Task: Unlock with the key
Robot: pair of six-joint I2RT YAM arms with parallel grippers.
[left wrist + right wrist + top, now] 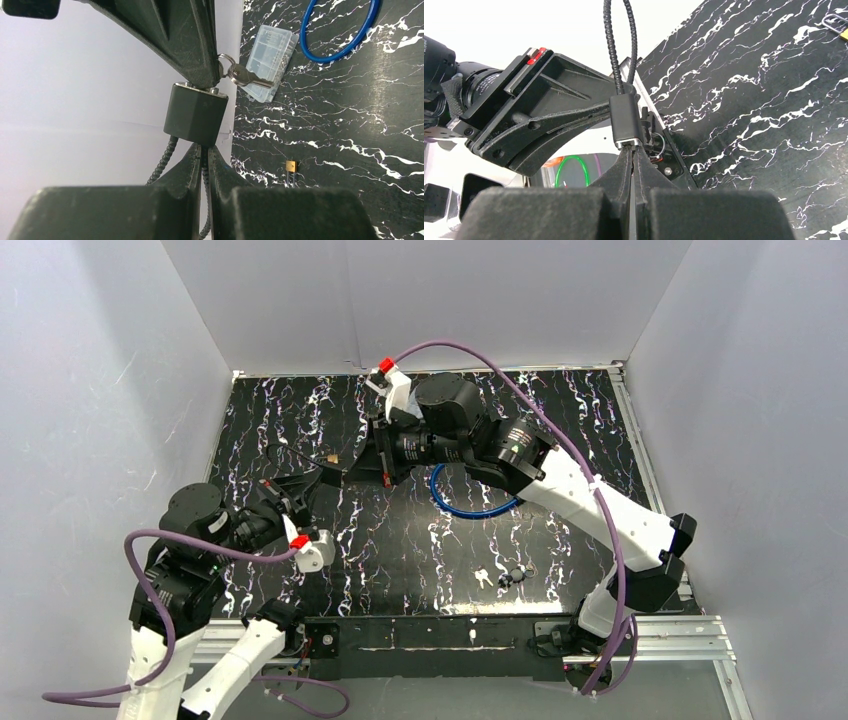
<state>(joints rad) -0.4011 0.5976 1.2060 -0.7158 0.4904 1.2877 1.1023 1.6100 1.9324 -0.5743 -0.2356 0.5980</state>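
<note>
A black padlock (pixel 196 115) with a braided cable shackle (pixel 616 45) hangs in the air between my two grippers (pixel 352 464). My left gripper (pixel 204 148) is shut on the cable just below the lock's body. From the other side, my right gripper (pixel 633 150) is shut with its tips against the lock's silver keyhole face. The key it pinches is hidden between the fingers. A key ring with a second silver key (pixel 248 78) dangles from those tips.
On the black marbled mat lie a blue ring (pixel 470 496), a clear plastic box (pixel 270 62), a small brass padlock (pixel 290 166) and loose keys (pixel 484 577) near the front edge. Grey walls close in three sides.
</note>
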